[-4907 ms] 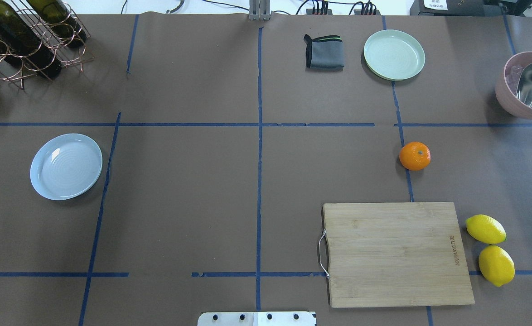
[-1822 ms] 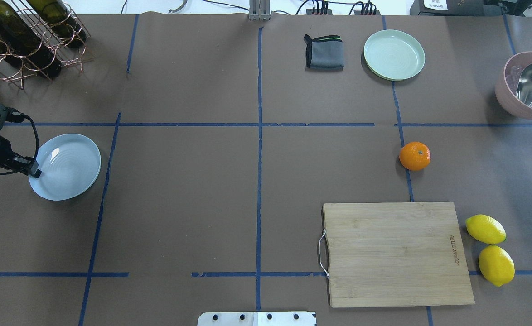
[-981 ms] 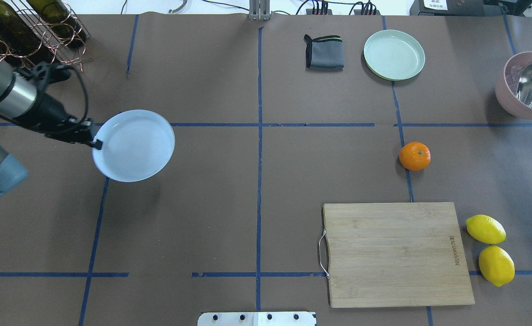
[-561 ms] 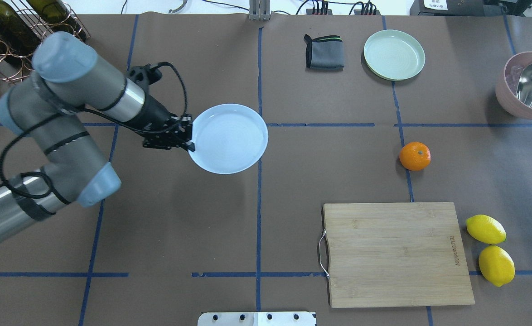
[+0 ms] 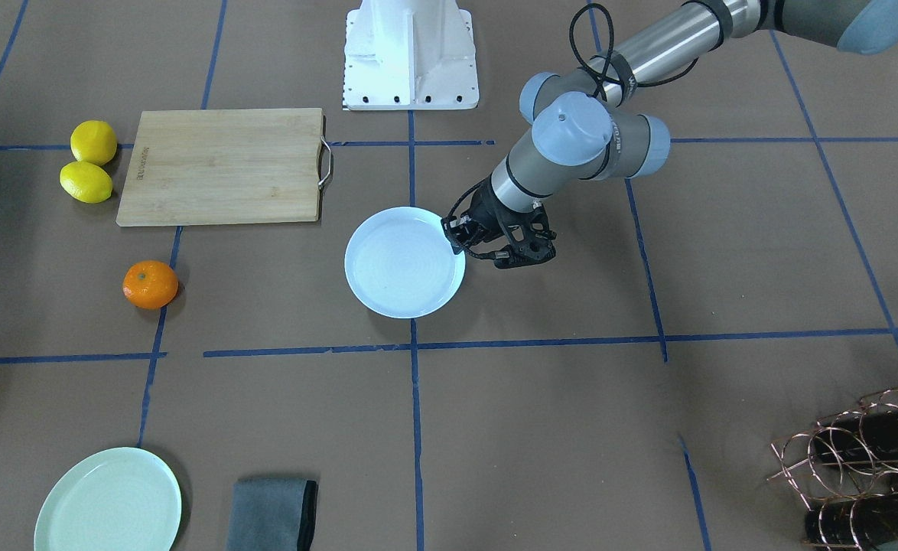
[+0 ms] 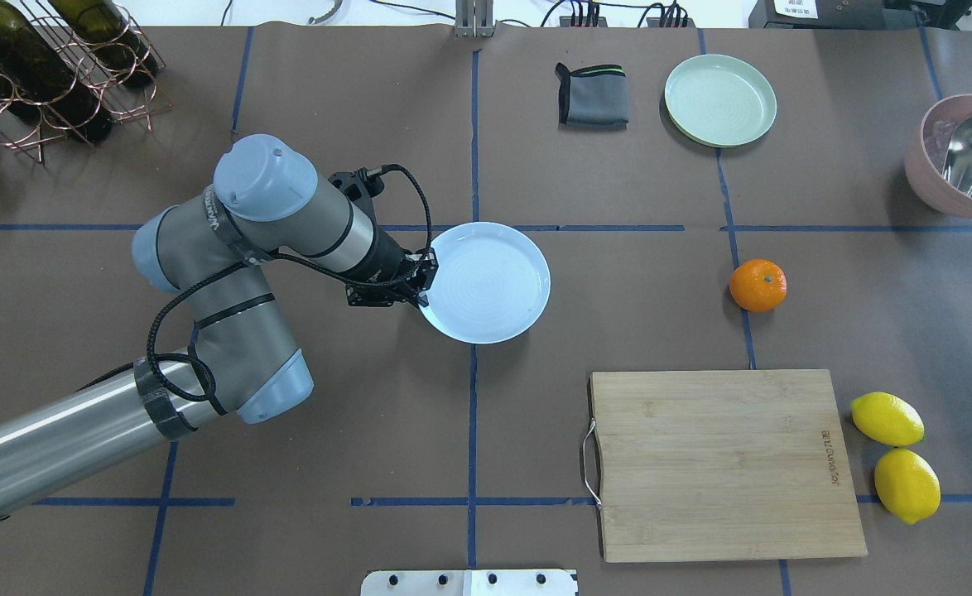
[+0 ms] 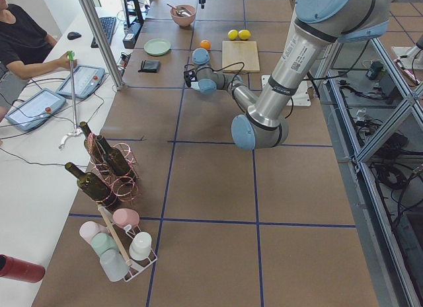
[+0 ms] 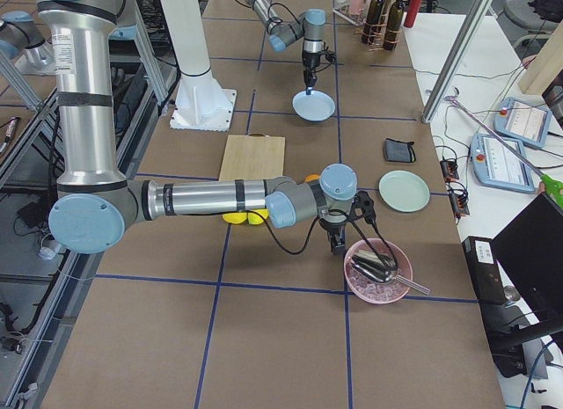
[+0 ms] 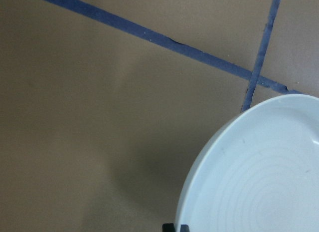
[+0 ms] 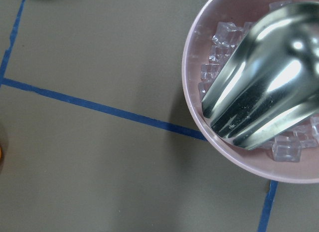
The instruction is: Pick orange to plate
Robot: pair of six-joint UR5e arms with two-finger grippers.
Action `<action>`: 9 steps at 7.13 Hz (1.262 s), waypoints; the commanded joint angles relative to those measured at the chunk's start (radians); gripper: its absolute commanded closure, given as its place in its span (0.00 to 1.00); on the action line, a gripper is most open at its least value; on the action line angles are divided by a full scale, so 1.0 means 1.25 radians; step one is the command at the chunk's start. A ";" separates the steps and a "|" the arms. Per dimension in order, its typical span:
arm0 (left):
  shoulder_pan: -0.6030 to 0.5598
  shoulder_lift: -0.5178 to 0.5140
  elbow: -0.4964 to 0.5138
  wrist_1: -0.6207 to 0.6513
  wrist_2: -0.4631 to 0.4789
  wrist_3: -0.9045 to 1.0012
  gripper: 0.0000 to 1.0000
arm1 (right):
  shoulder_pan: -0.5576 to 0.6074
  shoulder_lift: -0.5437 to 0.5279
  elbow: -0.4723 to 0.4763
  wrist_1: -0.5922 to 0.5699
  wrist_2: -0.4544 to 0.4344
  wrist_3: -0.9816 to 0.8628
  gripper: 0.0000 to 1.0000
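Note:
The orange [image 6: 757, 285] rests on the brown table, right of centre, above the cutting board; it also shows as orange [image 5: 150, 284]. The white plate [image 6: 486, 281] hangs just over the table's middle, casting a shadow beneath. My left gripper [image 6: 420, 281] is shut on the plate's left rim; its fingertips [image 9: 175, 227] pinch the plate [image 9: 259, 177] at the wrist view's bottom edge. The orange lies well to the right of the plate. My right gripper [image 8: 337, 242] hovers by the pink bowl, and I cannot tell if it is open.
A wooden cutting board [image 6: 726, 463] lies front right, with two lemons [image 6: 887, 418] beside it. A mint-green plate [image 6: 719, 99] and a grey cloth [image 6: 592, 95] sit at the back. A pink bowl [image 6: 921, 165] with ice and a scoop stands far right; a bottle rack [image 6: 39, 66] is back left.
My left arm came in from the left, gripped the white plate's rim and carried it rightward to the table's middle. The orange has not moved.

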State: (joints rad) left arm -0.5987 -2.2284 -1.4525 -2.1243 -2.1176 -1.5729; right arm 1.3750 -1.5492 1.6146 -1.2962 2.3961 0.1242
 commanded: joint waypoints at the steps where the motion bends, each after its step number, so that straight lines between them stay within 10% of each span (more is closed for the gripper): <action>1: 0.033 -0.002 0.021 -0.005 0.051 -0.001 1.00 | -0.005 0.017 -0.003 0.000 0.000 0.016 0.00; 3: 0.034 0.005 0.017 -0.001 0.051 0.003 0.98 | -0.018 0.027 -0.002 0.000 0.000 0.049 0.00; 5: 0.031 0.047 -0.015 -0.004 0.051 0.007 0.63 | -0.041 0.048 0.003 0.001 -0.001 0.086 0.00; 9: 0.018 0.079 -0.101 -0.026 0.053 0.005 0.38 | -0.142 0.093 0.052 0.004 -0.011 0.264 0.00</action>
State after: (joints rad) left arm -0.5666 -2.1340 -1.5507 -2.1559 -2.0515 -1.5662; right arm 1.2491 -1.4503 1.6499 -1.2919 2.3892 0.3772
